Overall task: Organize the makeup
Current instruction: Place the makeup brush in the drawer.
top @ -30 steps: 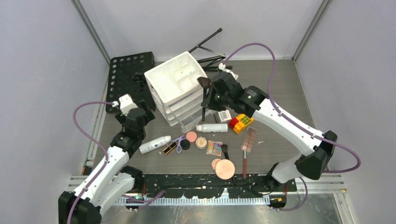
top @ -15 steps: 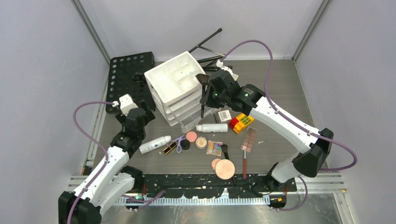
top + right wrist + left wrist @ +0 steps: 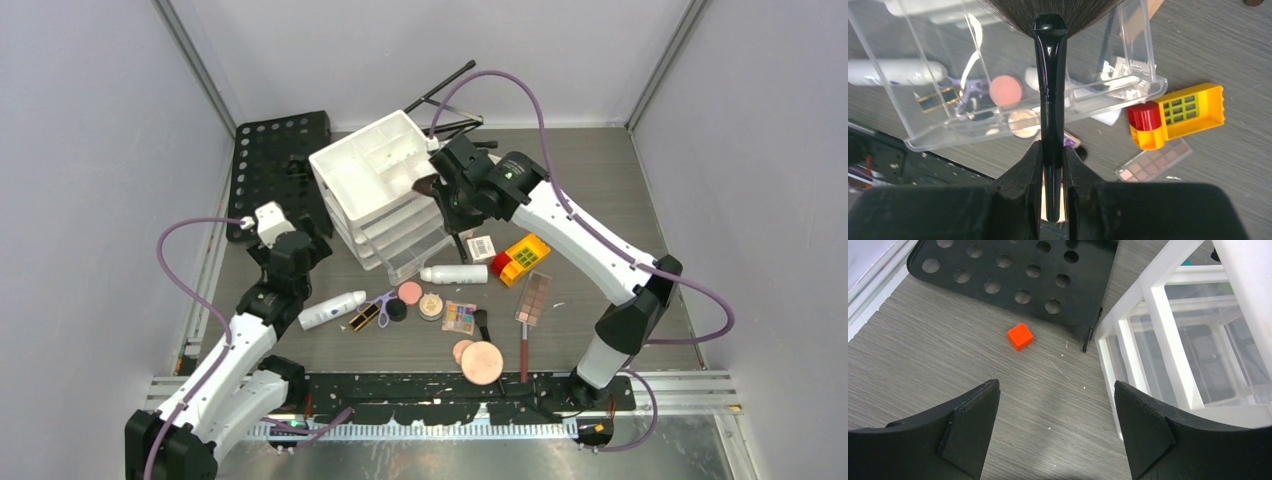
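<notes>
Makeup brush (image 3: 1050, 75): clenched in right tool (image 3: 1050, 150) just beside drawer organizer (image 3: 357, 137), not yet stowed. Left tool (image 3: 1055, 390) released, empty. Bottles (image 3: 455, 273), compacts (image 3: 482, 362), palettes (image 3: 459, 317) loose on desk (image 3: 600, 180) before organizer.

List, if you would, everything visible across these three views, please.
drawer organiser: one, white with clear drawers, back centre
perforated plate: one, black, back left
stand rods: several, black, behind the organiser
bottles: two, white, lying before the organiser
lipstick: one, black-gold, beside the left bottle
round compacts: at least four, peach, pink, beige, front centre
eyeshadow palettes: two, multicolour and brown-toned, front centre
toy block: one, red and yellow, right of the organiser
cube: one, orange-red, beside the perforated plate
powder brush: one, black, in the right pincer
left pincer: one, black, open, empty
right pincer: one, black, shut on the powder brush
</notes>
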